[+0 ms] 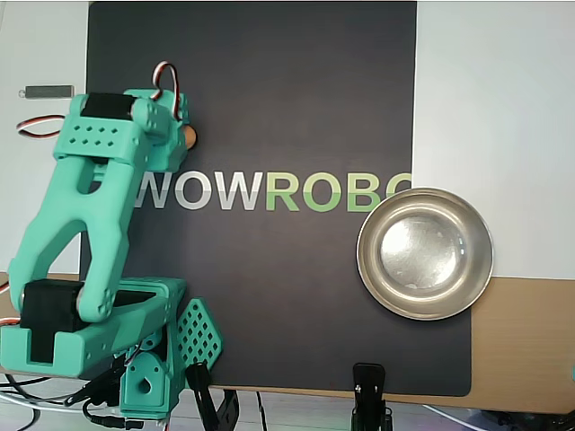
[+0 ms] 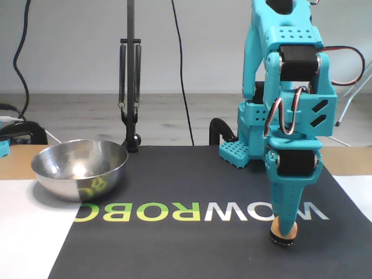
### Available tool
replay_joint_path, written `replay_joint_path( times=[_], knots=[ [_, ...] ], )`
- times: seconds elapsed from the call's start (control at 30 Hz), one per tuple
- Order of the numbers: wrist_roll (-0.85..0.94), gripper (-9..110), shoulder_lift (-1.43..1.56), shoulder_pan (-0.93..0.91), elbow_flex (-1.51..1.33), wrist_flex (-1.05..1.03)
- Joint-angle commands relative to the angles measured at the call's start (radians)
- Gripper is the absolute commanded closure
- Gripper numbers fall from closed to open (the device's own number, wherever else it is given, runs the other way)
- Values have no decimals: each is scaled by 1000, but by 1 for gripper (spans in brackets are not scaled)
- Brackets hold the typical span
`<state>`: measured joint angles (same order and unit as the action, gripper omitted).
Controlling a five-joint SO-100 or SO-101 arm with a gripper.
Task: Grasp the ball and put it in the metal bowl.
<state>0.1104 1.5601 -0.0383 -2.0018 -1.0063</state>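
The peach-orange ball (image 2: pixel 287 232) sits low on the black mat at the right of the fixed view, mostly hidden behind the teal finger. My gripper (image 2: pixel 283 228) points straight down with its tip at the ball, which peeks out on both sides. The second jaw is hidden, so the gap does not show. In the overhead view only a sliver of the ball (image 1: pixel 191 135) shows beside my gripper (image 1: pixel 182 136), under the wrist. The metal bowl (image 1: pixel 425 253) stands far to the right there, holding nothing. In the fixed view the bowl (image 2: pixel 79 168) is at the left.
A black mat (image 1: pixel 269 81) with lettering covers the table's middle, with white sheets on either side. A black clamp stand (image 2: pixel 130 87) rises behind the bowl. The arm's base (image 1: pixel 99 332) fills the lower left of the overhead view, and cables trail nearby.
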Motion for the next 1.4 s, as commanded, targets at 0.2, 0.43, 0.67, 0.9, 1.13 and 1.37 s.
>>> replay_joint_path(
  times=[0.2,0.43,0.67,0.9,1.13,1.37],
  knots=[
    [6,55,5,8,5,-2],
    [6,64,5,6,3,-2],
    [8,71,5,6,2,8],
    [8,71,12,6,2,5],
    [6,71,17,3,15,-2],
    [6,71,58,-17,21,-5]
  ],
)
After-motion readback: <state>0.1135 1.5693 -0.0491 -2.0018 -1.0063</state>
